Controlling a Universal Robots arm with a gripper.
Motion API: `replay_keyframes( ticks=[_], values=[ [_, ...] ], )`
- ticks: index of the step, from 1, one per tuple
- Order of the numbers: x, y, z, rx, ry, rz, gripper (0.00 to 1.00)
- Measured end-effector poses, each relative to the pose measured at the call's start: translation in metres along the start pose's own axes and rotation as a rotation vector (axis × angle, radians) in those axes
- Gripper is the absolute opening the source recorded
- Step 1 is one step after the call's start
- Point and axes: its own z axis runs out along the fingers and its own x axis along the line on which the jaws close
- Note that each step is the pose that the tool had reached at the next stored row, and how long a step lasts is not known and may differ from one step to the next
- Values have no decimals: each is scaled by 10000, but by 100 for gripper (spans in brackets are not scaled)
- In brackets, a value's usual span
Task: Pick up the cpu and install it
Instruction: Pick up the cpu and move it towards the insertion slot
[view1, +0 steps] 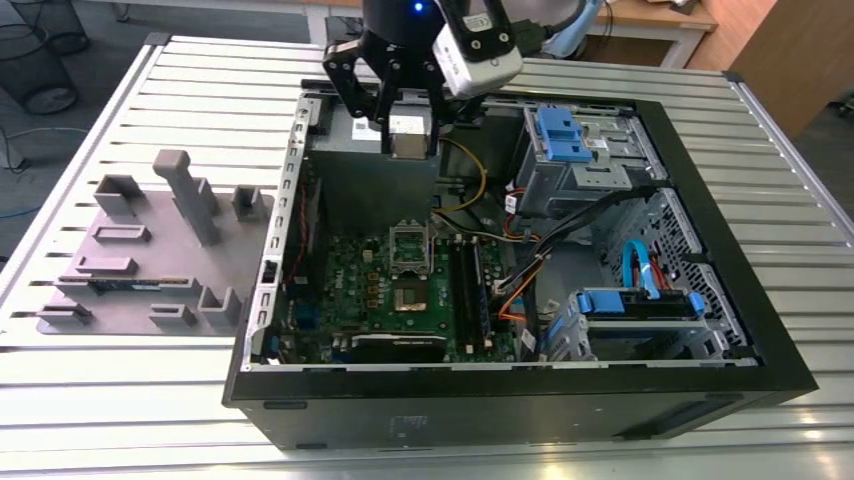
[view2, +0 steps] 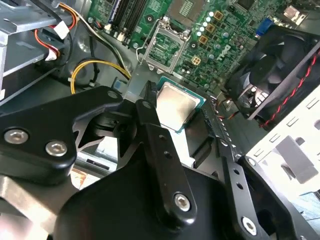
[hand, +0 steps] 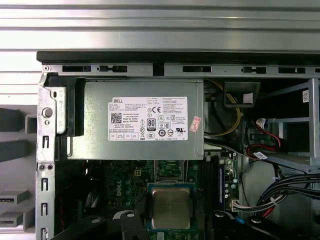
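Tool (view1: 410, 140) closed on the cpu (view1: 410, 133), a small flat square chip with a dull silvery metal top and a green rim. In both wrist views I see the black fingers (view2: 146, 117) pinching it from two opposite sides, silver face toward the cameras. I read the chip as level, held clear of everything beneath it.

In the exterior view the tool hangs over the grey metal power-supply box (hand: 135, 120) with its white label, at the far end of the open black computer case (view1: 747, 290). The chip is in the air, not yet seated.

Below lies the green motherboard (view1: 380, 290) carrying the rectangular metal socket frame (view2: 165, 47), apart from the chip. Yellow looped cable (view2: 95, 67) just beside the power supply. Black round fan (view2: 270, 65) with red wire sits at the board's edge.

Case rests on a slatted metal counter (view1: 200, 80). Grey moulded parts fixture (view1: 147, 250) sits on the exterior view's left.
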Motion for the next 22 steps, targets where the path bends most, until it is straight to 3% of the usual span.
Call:
replay_keyframes(
  ticks=[8,22],
  values=[
    [-2,-1,1,0,0,0,47],
    [-3,-94,40,-1,-1,1,47]
  ],
)
